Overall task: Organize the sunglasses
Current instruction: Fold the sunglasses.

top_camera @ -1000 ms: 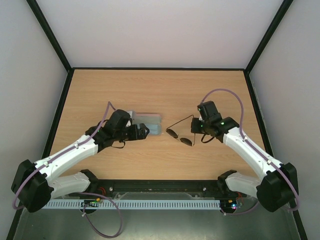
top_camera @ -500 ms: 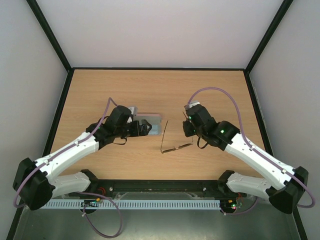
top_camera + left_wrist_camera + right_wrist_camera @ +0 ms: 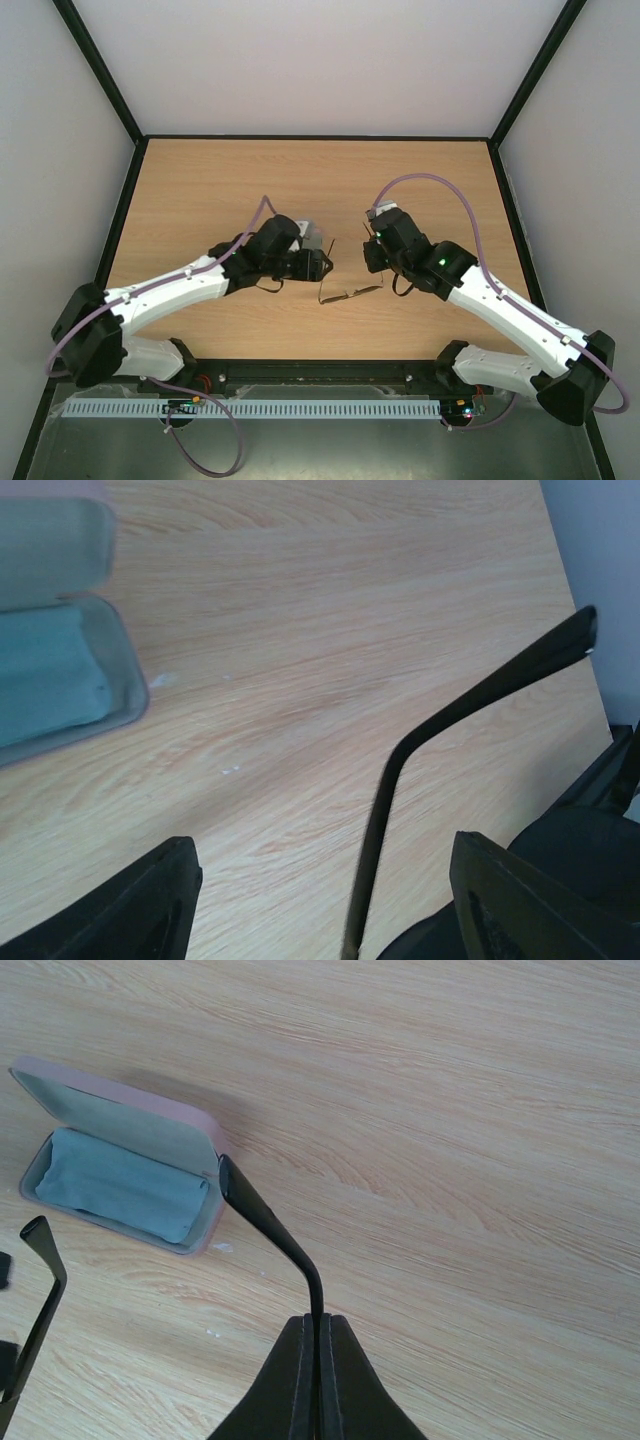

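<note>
The sunglasses are held up off the table, thin black arms spread. My right gripper is shut on one arm of them, whose tip points toward the case; the other arm shows at the left edge. In the top view the right gripper is just right of the glasses. My left gripper is open, and a sunglasses arm runs up between its jaws without touching either finger. In the top view the left gripper is at the glasses' left. The lenses are hidden in the right wrist view.
The pinkish case lies open on the wooden table with the light blue cloth folded inside. It also shows in the left wrist view. In the top view the left arm mostly covers the case.
My left arm has reached right, over the case, up to the sunglasses' free arm. Over the second, my right gripper lifted and turned the glasses leftward, then held still.
</note>
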Robot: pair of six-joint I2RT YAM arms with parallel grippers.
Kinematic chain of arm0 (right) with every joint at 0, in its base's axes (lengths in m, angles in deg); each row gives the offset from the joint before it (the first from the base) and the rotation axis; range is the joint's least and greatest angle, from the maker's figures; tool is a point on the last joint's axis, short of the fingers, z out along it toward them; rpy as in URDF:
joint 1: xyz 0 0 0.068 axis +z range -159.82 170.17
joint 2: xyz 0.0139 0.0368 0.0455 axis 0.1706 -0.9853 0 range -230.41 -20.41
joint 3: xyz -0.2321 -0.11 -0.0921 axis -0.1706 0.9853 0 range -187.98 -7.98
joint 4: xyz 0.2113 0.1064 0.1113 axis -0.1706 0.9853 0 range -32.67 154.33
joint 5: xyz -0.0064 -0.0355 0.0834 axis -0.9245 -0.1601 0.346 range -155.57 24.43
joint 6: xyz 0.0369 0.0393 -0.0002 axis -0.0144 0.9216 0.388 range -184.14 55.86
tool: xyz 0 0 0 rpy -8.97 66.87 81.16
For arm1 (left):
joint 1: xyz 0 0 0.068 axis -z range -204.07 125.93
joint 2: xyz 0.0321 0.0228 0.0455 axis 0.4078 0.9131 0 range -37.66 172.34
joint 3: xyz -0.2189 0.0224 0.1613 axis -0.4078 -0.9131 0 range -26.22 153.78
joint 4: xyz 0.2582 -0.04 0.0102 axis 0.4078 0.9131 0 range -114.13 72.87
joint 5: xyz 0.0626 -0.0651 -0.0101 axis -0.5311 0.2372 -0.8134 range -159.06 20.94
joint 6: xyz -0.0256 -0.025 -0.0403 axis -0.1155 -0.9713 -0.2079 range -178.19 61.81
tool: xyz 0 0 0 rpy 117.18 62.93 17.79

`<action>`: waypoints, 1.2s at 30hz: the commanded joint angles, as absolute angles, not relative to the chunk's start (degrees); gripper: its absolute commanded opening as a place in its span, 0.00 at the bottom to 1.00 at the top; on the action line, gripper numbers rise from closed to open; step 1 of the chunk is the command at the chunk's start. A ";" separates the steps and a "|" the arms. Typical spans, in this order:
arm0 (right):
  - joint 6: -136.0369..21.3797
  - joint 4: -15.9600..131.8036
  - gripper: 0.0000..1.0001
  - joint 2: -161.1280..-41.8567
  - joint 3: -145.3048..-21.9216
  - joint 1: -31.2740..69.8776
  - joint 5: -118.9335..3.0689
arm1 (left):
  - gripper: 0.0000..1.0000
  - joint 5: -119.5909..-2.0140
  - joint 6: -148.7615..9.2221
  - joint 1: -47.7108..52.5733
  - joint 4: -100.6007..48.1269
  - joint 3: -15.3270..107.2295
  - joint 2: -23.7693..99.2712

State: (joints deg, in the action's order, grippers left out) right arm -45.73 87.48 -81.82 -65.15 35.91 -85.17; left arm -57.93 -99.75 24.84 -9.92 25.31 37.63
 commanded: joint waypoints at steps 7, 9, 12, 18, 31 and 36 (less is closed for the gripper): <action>-45.08 86.34 0.01 -82.99 -66.64 36.20 -83.97 | 0.69 -55.52 -99.52 29.96 -14.31 31.47 44.56; -44.94 86.02 0.01 -83.31 -66.38 36.14 -83.75 | 0.69 -54.33 -99.40 30.52 -14.84 32.14 44.23; -44.72 85.65 0.01 -83.67 -66.34 36.20 -83.49 | 0.72 -54.24 -99.06 30.86 -14.04 32.89 43.35; -44.54 85.44 0.01 -84.02 -66.11 36.12 -83.38 | 0.78 -58.71 -98.00 30.01 -9.17 32.84 38.62; -43.42 84.70 0.01 -83.78 -66.24 36.13 -82.05 | 0.14 -65.25 -96.23 24.46 -0.23 31.57 37.06; -43.03 84.46 0.01 -83.87 -66.31 36.08 -80.95 | 0.10 -63.96 -95.43 24.52 -3.07 32.35 41.55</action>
